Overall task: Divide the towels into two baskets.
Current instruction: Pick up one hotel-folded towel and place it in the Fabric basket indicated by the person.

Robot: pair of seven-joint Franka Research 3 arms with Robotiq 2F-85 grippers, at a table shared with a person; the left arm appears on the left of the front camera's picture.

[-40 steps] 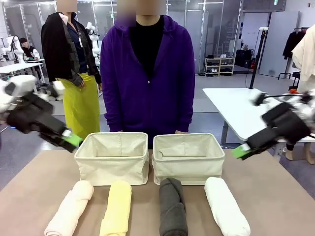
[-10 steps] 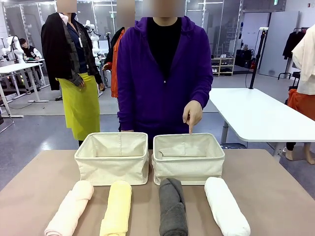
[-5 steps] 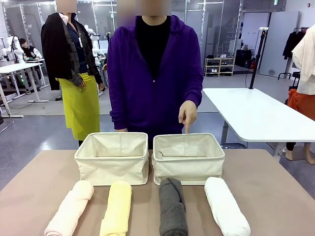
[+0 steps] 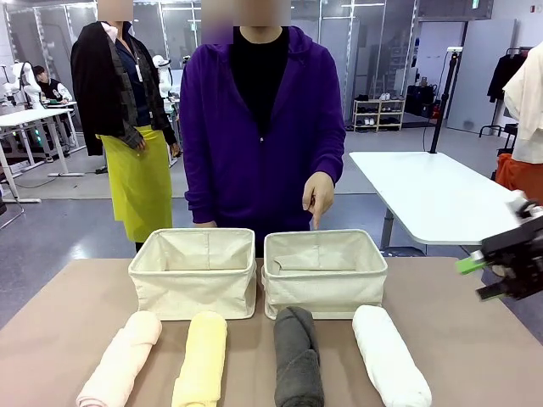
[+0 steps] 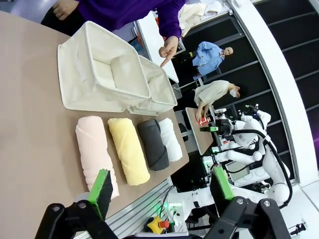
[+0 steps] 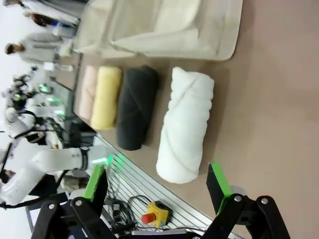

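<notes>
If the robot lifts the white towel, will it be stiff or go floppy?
Probably floppy: the white towel is soft rolled cloth with creases, so its ends would likely sag if lifted by the middle. Pushed sideways, its round shape could roll on the table. The diagonal outer fold might also loosen a bit.

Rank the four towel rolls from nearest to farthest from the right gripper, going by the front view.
1. White towel, at the row's right end, closest to the right gripper.
2. Dark grey towel, next leftward.
3. Yellow towel, left of centre.
4. Pale pink towel, at the far left end.
</notes>
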